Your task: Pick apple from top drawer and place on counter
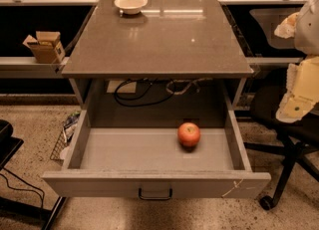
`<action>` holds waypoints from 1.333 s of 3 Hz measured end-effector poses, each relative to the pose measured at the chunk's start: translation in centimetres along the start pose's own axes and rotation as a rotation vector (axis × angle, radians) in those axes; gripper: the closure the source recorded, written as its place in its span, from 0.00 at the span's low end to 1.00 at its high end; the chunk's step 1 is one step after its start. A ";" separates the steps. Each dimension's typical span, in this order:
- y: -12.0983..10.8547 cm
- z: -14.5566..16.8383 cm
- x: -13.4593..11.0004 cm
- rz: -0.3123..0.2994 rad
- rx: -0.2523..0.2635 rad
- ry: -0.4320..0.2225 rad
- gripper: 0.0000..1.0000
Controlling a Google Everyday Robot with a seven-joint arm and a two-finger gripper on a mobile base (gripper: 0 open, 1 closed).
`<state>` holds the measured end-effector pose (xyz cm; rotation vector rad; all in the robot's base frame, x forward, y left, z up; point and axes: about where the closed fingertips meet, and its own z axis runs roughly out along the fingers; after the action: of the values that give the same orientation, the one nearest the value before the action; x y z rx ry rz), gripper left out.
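The apple is small, round and red-orange. It lies inside the open top drawer, right of centre and near the back. The drawer is grey metal, pulled fully out, with a small dark handle on its front panel and a scratched right corner. The counter is a glossy brown-grey top above the drawer. My gripper is the pale cream part at the far right edge, right of the drawer and above its level, well apart from the apple.
A white shallow bowl sits at the counter's back left. A cardboard box stands on a shelf to the left. A black office chair is at the right of the drawer. Cables hang behind the drawer.
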<state>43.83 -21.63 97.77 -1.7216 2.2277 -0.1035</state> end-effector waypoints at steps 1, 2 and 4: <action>0.0 0.0 0.0 -0.001 0.003 0.004 0.00; 0.2 2.1 0.2 0.004 -0.022 0.011 0.00; 0.4 3.3 -0.2 0.000 -0.027 0.049 0.00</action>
<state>44.48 -20.83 94.55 -1.7518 2.2740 -0.1179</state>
